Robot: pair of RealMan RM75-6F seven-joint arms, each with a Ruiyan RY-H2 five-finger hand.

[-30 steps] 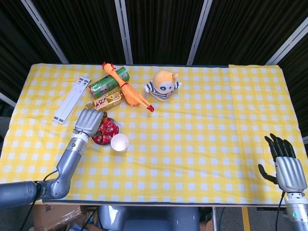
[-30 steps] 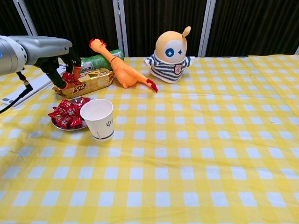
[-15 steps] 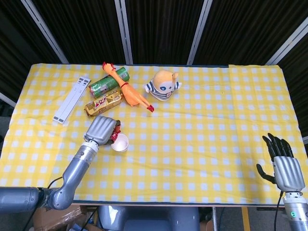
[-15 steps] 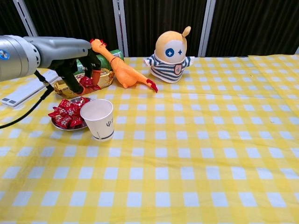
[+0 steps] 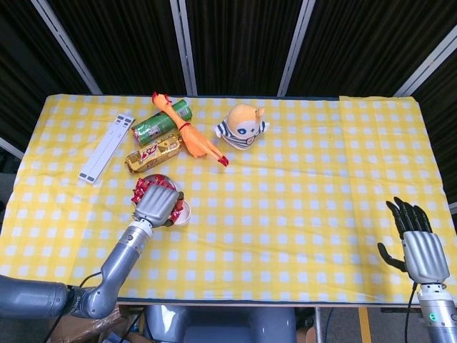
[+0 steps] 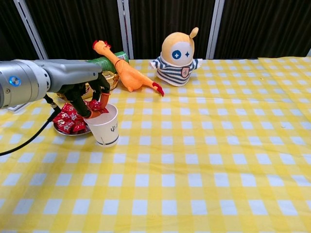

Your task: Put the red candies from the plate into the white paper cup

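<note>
My left hand [image 5: 159, 204] [image 6: 90, 93] hovers right over the white paper cup [image 6: 104, 126] [image 5: 183, 211] and pinches a red candy [image 6: 96, 105] at the cup's rim. The plate [image 6: 65, 131] [image 5: 141, 187] of red candies [image 6: 68, 119] sits just left of the cup, partly hidden by the hand in the head view. My right hand [image 5: 417, 243] stays open at the table's near right corner, fingers spread, holding nothing.
Behind the plate lie a gold snack pack [image 5: 153, 151], a green can [image 5: 161, 123] and a rubber chicken [image 5: 187, 133]. A striped plush toy [image 5: 242, 126] stands mid-table and a white power strip [image 5: 106, 146] lies far left.
The left hand carried the red candy from above the plate rightward and down to the mouth of the cup. The right hand barely shifted.
</note>
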